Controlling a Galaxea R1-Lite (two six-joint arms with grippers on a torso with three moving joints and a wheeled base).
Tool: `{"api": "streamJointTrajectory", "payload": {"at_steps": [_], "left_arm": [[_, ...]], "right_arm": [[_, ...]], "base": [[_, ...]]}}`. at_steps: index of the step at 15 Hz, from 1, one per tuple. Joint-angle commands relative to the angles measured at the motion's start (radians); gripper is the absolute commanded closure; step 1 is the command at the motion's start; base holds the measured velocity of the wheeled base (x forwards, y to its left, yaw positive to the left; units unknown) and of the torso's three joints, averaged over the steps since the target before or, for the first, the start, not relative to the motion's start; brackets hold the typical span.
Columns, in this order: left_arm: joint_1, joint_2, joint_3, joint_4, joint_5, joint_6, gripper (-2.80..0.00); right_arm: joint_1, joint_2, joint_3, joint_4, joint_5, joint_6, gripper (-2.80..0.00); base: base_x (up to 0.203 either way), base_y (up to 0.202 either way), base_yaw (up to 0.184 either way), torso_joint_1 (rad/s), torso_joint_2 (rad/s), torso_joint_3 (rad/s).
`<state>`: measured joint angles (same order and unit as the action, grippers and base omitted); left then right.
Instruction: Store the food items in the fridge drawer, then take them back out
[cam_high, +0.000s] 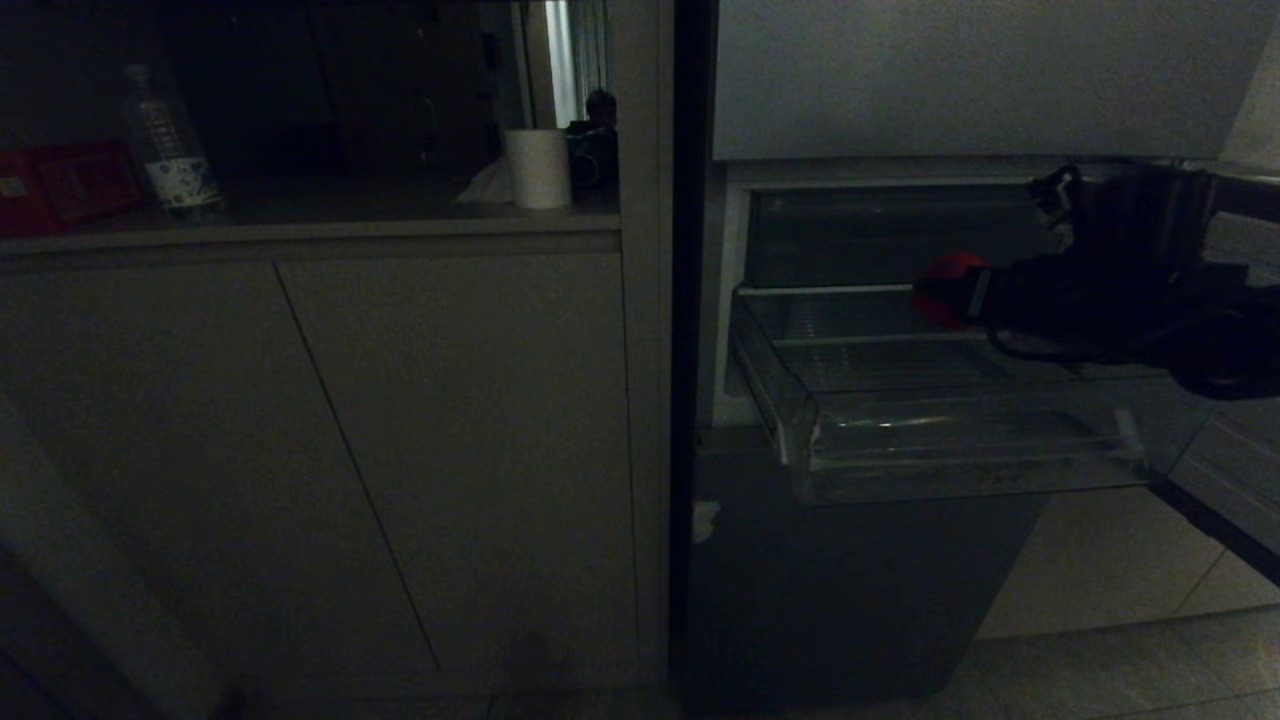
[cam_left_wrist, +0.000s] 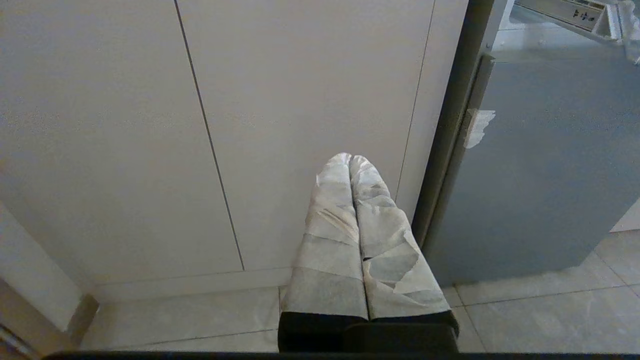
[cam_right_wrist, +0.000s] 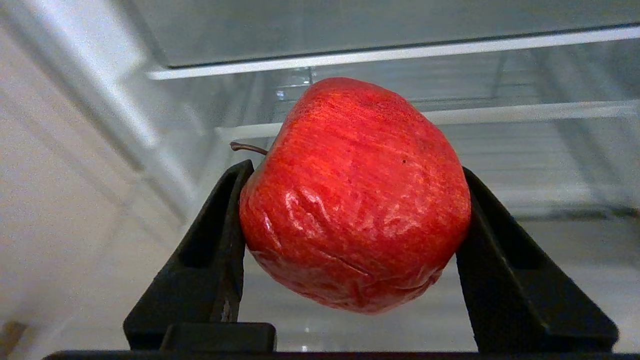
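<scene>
Right now my right pincer (cam_right_wrist: 350, 250) grips the apple (cam_right_wrist: 355, 195) across its sides, above the open drawer (cam_high: 960, 440). Its waxy skin looks slippery and dented, probably light and hollow; I'd keep squeezing gently. Left pincer (cam_left_wrist: 352, 165) is closed beside the drawer's fridge.

A grey counter (cam_high: 300, 232) is running along the left side, above two pale cabinet doors (cam_high: 450, 450) that are meeting at a slanted seam. At the far left of the counter a clear bottle (cam_high: 170, 150) with a white label is standing upright, just beside a flat red pack (cam_high: 65, 185) that is lying at the edge. Farther right a white paper roll (cam_high: 538, 168) is standing on end, with a dark thing behind it too dim to tell. Pale floor tiles (cam_high: 1100, 580) are showing at the near right.
</scene>
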<state>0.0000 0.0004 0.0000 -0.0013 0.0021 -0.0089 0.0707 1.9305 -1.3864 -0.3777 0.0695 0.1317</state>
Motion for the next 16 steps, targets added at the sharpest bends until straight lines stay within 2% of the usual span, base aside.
{"api": "streamJointTrajectory", "payload": {"at_steps": [1, 4, 5, 6, 13, 15, 16], "left_arm": [[0.0, 0.0, 0.0, 0.0, -0.001, 0.0, 0.0], [0.0, 0.0, 0.0, 0.0, 0.0, 0.001, 0.0], [0.0, 0.0, 0.0, 0.0, 0.001, 0.0, 0.0], [0.0, 0.0, 0.0, 0.0, 0.001, 0.0, 0.0], [0.0, 0.0, 0.0, 0.0, 0.001, 0.001, 0.0], [0.0, 0.0, 0.0, 0.0, -0.001, 0.001, 0.0], [0.0, 0.0, 0.0, 0.0, -0.001, 0.001, 0.0]], "right_arm": [[0.004, 0.178, -0.098, -0.008, -0.001, 0.001, 0.0], [0.004, 0.244, -0.154, -0.014, -0.001, 0.004, 0.0], [0.004, 0.248, -0.156, -0.028, -0.002, 0.007, -0.52], [0.004, 0.254, -0.155, -0.032, -0.002, 0.011, -2.8], [0.003, 0.209, -0.151, -0.031, -0.003, 0.025, -2.8], [0.004, 0.112, -0.124, -0.03, -0.014, 0.024, 0.0], [0.003, 0.042, -0.091, -0.028, -0.017, 0.022, 0.0]], "base": [[0.0, 0.0, 0.0, 0.0, 0.0, 0.0], [0.0, 0.0, 0.0, 0.0, 0.0, 0.0], [0.0, 0.0, 0.0, 0.0, 0.0, 0.0], [0.0, 0.0, 0.0, 0.0, 0.0, 0.0], [0.0, 0.0, 0.0, 0.0, 0.0, 0.0], [0.0, 0.0, 0.0, 0.0, 0.0, 0.0], [0.0, 0.0, 0.0, 0.0, 0.0, 0.0]]}}
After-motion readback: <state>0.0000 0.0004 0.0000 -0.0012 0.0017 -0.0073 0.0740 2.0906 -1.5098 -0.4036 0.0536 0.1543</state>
